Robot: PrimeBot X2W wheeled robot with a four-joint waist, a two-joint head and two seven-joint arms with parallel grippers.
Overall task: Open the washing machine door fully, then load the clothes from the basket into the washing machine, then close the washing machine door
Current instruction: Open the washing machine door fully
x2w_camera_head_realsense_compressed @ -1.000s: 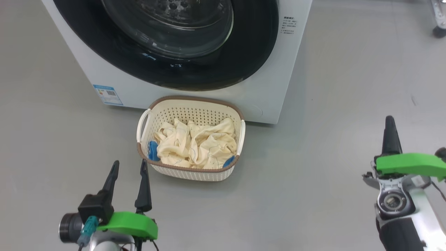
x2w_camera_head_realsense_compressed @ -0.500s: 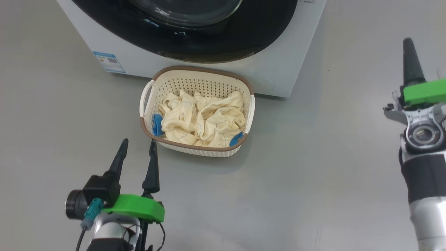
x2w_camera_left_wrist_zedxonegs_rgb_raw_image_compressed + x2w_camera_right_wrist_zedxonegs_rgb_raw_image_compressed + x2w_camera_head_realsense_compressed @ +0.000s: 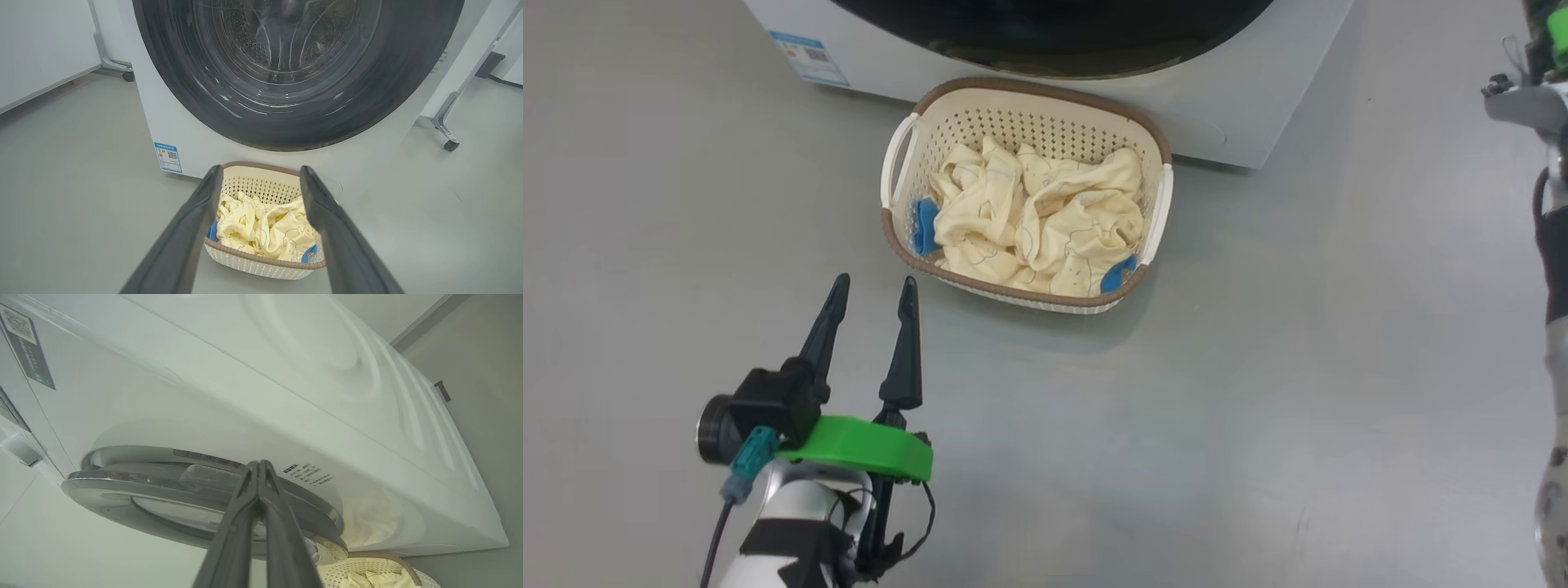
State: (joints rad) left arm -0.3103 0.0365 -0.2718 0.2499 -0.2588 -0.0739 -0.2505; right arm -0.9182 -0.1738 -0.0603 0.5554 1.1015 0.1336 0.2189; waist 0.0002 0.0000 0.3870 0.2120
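Note:
The washing machine (image 3: 196, 151) stands white at the back, and its glossy black round door (image 3: 184, 102) stands slightly ajar from the front. Just before it on the floor sits the cream basket (image 3: 1029, 94) with the pale yellow clothes (image 3: 1045, 216) heaped inside. My left gripper (image 3: 874, 284) is open and empty, low and to the left of the basket; the left wrist view frames the basket (image 3: 265, 263) between its fingers. My right gripper (image 3: 258, 465) is shut and empty, raised beside the machine with its tips at the door's silver rim (image 3: 122, 486). Contact cannot be told.
Grey floor (image 3: 1258, 367) spreads wide around the basket. A blue label (image 3: 809, 57) marks the machine's lower left front. Wheeled frame legs with casters (image 3: 449, 145) stand at both sides of the machine. My right arm (image 3: 1527, 98) rises along the head view's right edge.
The head camera has tilted down, so machine and basket slid up the picture. My right arm has risen toward the machine's door side, still shut. The left gripper stays open.

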